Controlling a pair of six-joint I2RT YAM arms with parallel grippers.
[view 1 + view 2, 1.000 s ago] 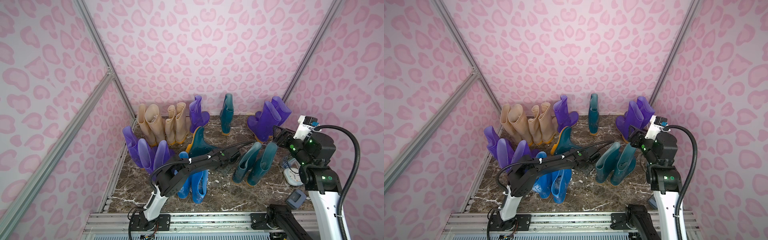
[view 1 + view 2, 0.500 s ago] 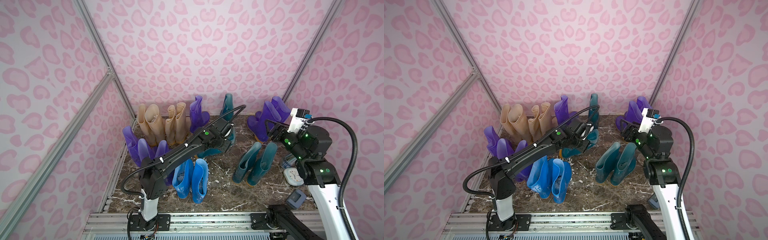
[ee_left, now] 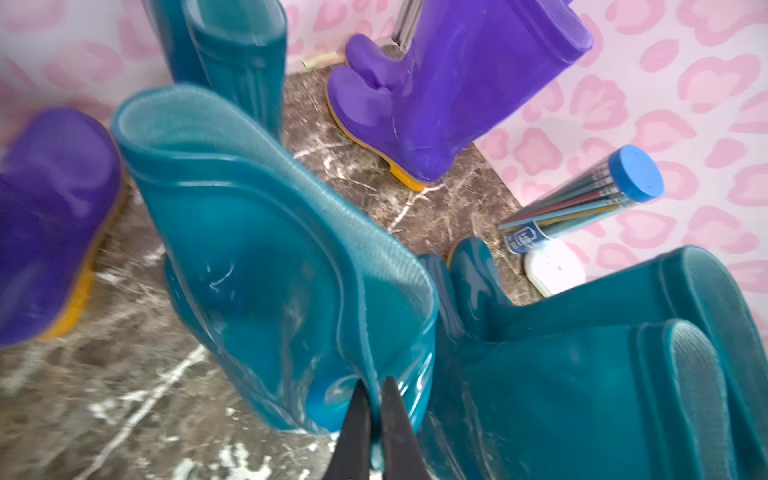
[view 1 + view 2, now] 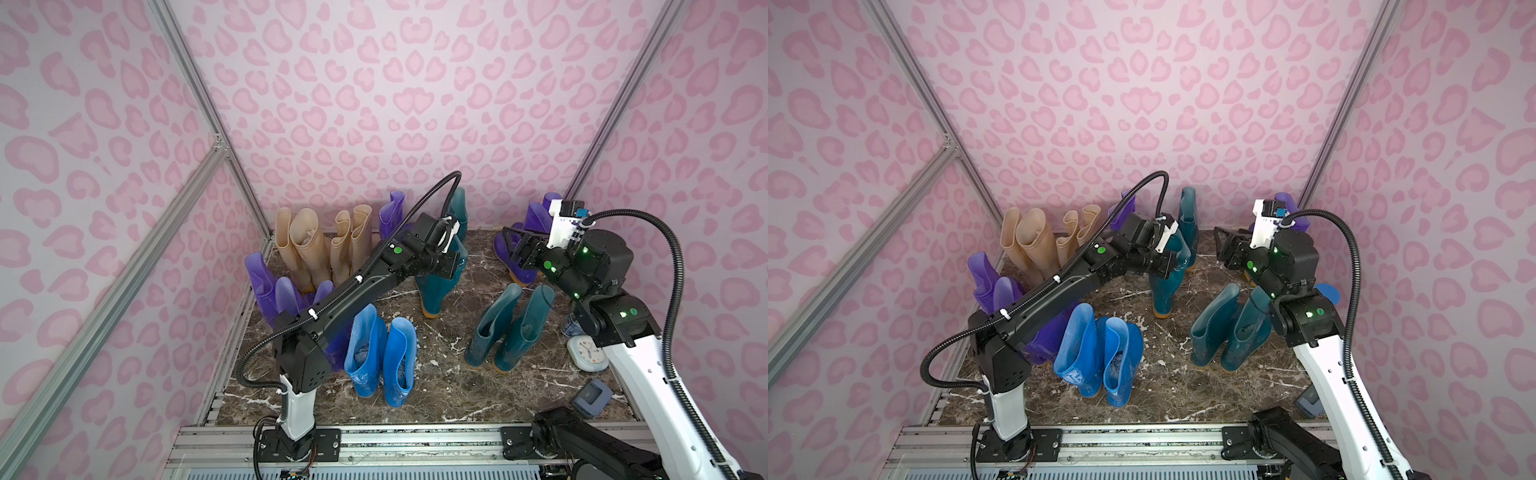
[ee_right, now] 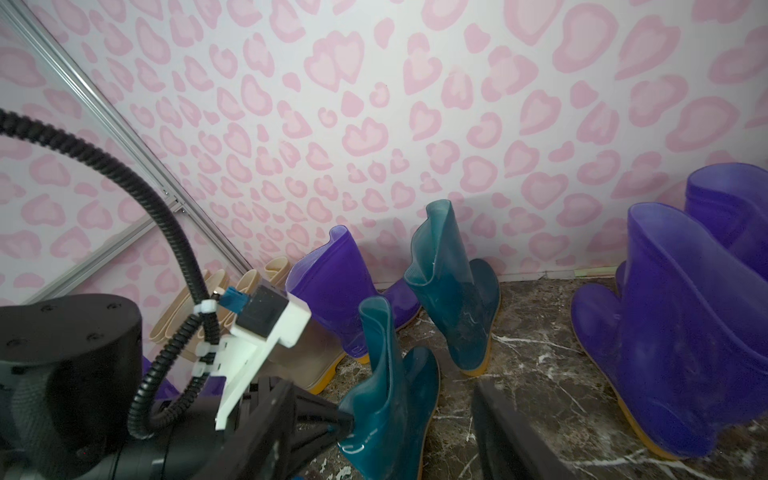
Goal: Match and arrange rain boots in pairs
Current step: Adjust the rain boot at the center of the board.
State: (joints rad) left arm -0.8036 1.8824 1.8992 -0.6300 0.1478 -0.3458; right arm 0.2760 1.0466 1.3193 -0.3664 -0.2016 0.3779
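My left gripper (image 3: 372, 380) is shut on the top rim of a dark teal rain boot (image 4: 434, 291) that stands upright in the middle of the floor, also seen in a top view (image 4: 1165, 291). Whether its sole touches the floor I cannot tell. A single teal boot (image 4: 459, 208) stands by the back wall just behind it. My right gripper (image 4: 509, 245) hangs open to the right of the held boot, empty, in front of a purple pair (image 4: 536, 224). A teal pair (image 4: 507, 328) and a bright blue pair (image 4: 382, 357) stand nearer the front.
Several beige boots (image 4: 320, 249) and purple boots (image 4: 270, 286) crowd the back left, with one purple boot (image 4: 392, 212) by the wall. At the right wall are a blue-capped cylinder (image 3: 582, 199), a white clock (image 4: 586, 353) and a grey-blue device (image 4: 592, 397). Metal rails (image 4: 415, 440) edge the front.
My left arm has lifted and swung toward the back with the teal boot, which went from tilted to upright. My right gripper has moved left toward the held boot.
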